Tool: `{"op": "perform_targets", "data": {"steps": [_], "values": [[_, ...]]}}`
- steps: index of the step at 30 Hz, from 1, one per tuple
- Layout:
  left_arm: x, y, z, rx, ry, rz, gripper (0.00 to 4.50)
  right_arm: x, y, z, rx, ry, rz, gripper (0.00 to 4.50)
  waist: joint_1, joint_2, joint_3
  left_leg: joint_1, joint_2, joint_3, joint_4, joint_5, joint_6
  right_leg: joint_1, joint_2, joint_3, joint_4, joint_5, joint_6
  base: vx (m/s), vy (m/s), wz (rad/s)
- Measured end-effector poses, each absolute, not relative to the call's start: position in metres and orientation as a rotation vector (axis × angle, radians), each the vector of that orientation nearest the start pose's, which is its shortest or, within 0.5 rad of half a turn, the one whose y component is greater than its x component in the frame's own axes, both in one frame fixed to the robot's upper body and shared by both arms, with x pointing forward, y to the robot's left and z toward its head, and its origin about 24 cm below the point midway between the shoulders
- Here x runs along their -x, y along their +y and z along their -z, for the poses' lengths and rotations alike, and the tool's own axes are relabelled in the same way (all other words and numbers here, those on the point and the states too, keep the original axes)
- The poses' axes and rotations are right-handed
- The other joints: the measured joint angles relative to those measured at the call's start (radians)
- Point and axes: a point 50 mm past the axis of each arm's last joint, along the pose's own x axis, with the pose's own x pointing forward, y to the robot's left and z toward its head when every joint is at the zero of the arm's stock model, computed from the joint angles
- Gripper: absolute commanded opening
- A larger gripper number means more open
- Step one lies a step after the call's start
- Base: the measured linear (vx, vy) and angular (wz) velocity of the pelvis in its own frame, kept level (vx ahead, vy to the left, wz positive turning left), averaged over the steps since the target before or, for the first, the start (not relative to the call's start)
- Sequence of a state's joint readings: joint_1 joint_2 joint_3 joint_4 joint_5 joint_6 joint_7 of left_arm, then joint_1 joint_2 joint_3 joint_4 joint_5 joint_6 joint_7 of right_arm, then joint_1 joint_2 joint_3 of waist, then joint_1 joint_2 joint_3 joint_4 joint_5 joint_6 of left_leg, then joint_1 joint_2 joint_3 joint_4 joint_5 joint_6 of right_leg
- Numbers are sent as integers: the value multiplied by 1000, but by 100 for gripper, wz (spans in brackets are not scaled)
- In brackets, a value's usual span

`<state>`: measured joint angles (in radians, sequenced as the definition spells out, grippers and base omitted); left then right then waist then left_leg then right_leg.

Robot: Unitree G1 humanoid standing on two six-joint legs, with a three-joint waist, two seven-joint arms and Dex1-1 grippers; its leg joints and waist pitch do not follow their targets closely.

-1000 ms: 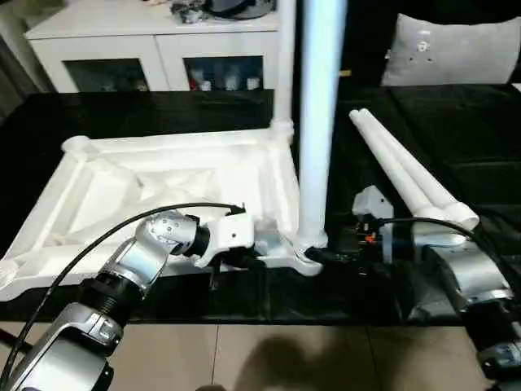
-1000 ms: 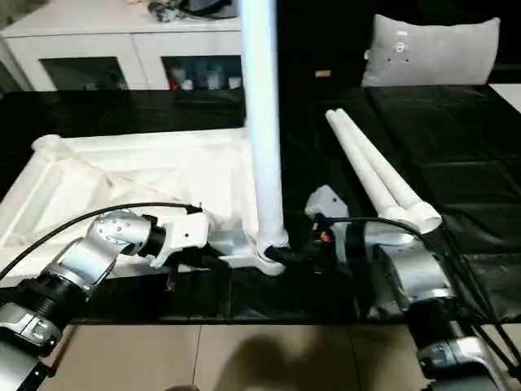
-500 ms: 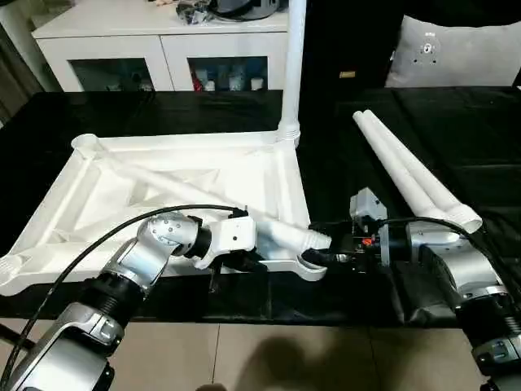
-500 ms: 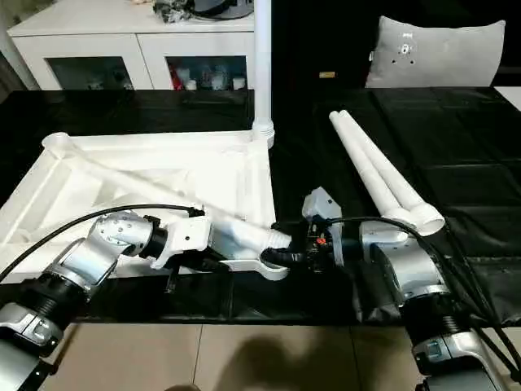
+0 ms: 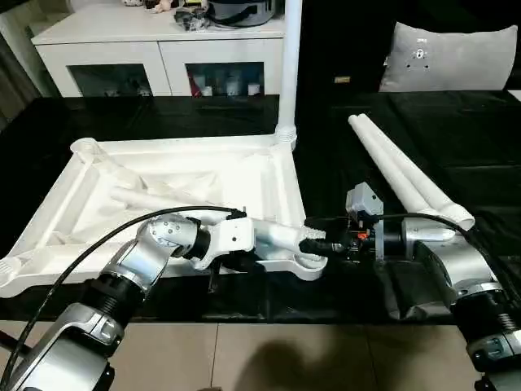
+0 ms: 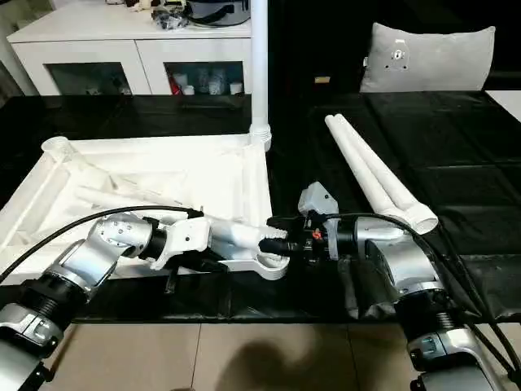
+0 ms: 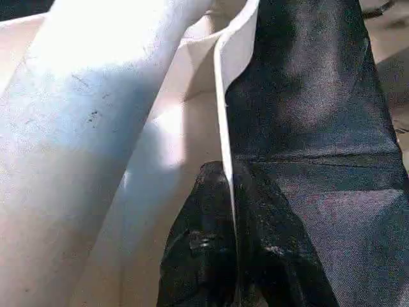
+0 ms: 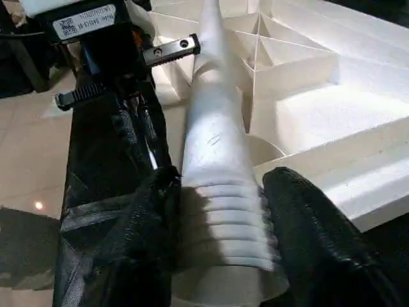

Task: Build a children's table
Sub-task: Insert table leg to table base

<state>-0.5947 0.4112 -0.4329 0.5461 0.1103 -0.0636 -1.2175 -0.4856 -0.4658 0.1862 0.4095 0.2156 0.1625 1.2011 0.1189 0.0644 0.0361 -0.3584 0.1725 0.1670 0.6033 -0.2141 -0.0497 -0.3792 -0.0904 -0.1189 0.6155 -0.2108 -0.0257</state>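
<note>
Assembly of the children's table (image 5: 187,175), whose top is laid ribbed side up on a black-covered surface (image 5: 456,130), with one leg (image 5: 289,65) stood in its far corner socket. A fallen leg (image 6: 232,232) is gripped at its threaded end by the right gripper (image 8: 220,220), fingers pressed against both sides, while the tabletop's near rim is pinched by the left gripper (image 7: 233,256). Two spare legs (image 5: 403,171) are seen lying side by side to the right.

Head views look down over the table top (image 5: 163,175); wrist views sit close against it.
</note>
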Motion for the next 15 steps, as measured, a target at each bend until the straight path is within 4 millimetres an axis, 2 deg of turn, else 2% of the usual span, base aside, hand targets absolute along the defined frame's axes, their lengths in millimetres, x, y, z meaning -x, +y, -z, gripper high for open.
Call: {"op": "perform_targets", "data": {"steps": [3, 4, 7, 8, 15], "values": [[-306, 120, -50, -684, 404, 1480, 0, -306, -162, -73, 209, 310, -1259, 212, -1, -1, -1, 0, 0, 0, 0, 0, 0, 0, 0, 0, 0, 0, 0, 0, 0, 0], [-306, 120, -49, -684, 404, 1479, 0, -306, -162, -73, 203, 315, -1255, 241, -2, -1, -1, 0, 0, 0, 0, 0, 0, 0, 0, 0, 0, 0, 0, 0, 0, 0], [-307, 121, -49, -688, 406, 1471, 0, -313, -157, -75, 197, 323, -1196, 253, -6, -1, -1, 1, 0, 0, 0, 1, -2, 0, 0, 0, 0, 2, 0, 0, 0, 0], [-307, 121, -49, -688, 404, 1469, 0, -315, -157, -76, 191, 331, -1183, 274, -6, -2, 0, 1, 0, 1, 0, 1, -2, 0, 0, 0, 0, 2, 0, 0, 0, 0], [-306, 119, -51, -695, 390, 1484, 0, -320, -151, -79, 204, 404, -1174, 330, 0, -2, 0, -1, 0, 1, -1, 4, 3, -5, 0, 0, -1, 2, 0, 0, 0, 0]]}}
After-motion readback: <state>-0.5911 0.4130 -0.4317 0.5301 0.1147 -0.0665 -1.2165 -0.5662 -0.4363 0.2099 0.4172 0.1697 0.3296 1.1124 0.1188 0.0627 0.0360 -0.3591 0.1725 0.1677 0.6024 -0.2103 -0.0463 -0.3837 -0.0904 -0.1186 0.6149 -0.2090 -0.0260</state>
